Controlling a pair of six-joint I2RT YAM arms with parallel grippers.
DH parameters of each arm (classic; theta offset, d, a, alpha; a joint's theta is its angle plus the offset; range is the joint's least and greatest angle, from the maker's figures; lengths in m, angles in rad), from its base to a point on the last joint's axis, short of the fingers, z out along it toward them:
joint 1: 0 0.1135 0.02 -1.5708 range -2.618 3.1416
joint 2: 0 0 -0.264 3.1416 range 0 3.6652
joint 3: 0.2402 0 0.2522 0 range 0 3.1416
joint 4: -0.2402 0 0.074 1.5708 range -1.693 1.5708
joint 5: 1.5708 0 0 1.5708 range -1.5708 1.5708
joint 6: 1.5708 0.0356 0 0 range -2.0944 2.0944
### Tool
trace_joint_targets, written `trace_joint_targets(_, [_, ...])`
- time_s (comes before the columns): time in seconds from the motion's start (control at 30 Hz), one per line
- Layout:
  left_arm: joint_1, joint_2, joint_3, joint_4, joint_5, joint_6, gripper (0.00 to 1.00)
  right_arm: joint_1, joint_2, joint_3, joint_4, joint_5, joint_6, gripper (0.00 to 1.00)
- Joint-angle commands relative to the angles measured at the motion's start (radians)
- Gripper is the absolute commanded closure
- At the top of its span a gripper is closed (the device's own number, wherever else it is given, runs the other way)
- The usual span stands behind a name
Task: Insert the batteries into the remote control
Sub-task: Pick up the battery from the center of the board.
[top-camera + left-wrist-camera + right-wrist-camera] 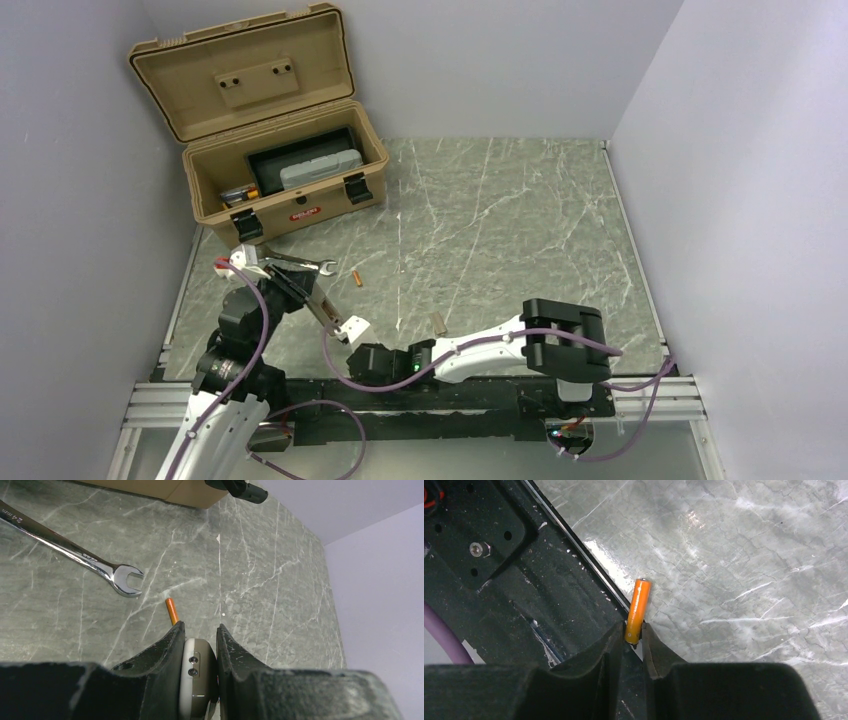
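Batteries here are small, smooth orange tubes. The right claw is closed on one battery, pinching its end between two black fingers. The rest sticks out past the fingertips, just where the black metal rail meets the near edge of the table. The table looks like grey-green stone with white veins.

The other battery lies flat on the table, near the open end of a shiny silver wrench. The left claw is closed on the remote control, holding it by its thin edges. Its pale back has an open, empty battery compartment. A tan plastic toolbox sits far left, lid open.
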Motion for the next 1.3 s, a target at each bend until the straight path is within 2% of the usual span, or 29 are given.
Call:
trace_joint_targets(0.0, [0.008,-0.008,0.023,0.024,0.007,0.017,1.00,0.012,0.010,0.029,-0.044,0.039,-0.001,0.78])
trace_joint_targets(0.2, [0.011,-0.017,0.020,0.018,0.008,0.015,1.00,0.017,-0.018,0.013,-0.060,0.056,0.004,0.91])
trace_joint_targets(0.4, [0.012,-0.030,0.025,-0.004,0.017,0.017,1.00,-0.010,-0.184,-0.095,-0.028,0.084,-0.027,1.00])
trace_joint_targets(0.6, [0.012,-0.044,0.026,-0.006,0.094,0.011,1.00,-0.068,-0.493,-0.253,0.048,0.001,-0.180,1.00])
trace_joint_targets(0.7, [0.012,-0.043,0.014,0.045,0.193,-0.002,1.00,-0.074,-0.671,-0.330,0.122,-0.064,-0.314,1.00])
trace_joint_targets(0.87, [0.013,-0.052,0.002,0.136,0.364,-0.014,1.00,-0.080,-0.875,-0.432,0.226,-0.185,-0.475,1.00])
trace_joint_targets(1.07, [0.013,-0.083,0.022,0.151,0.460,-0.026,1.00,-0.082,-1.050,-0.519,0.347,-0.358,-0.587,1.00])
trace_joint_targets(1.27, [0.013,-0.110,-0.038,0.225,0.509,-0.083,1.00,-0.082,-1.080,-0.503,0.325,-0.460,-0.633,1.00])
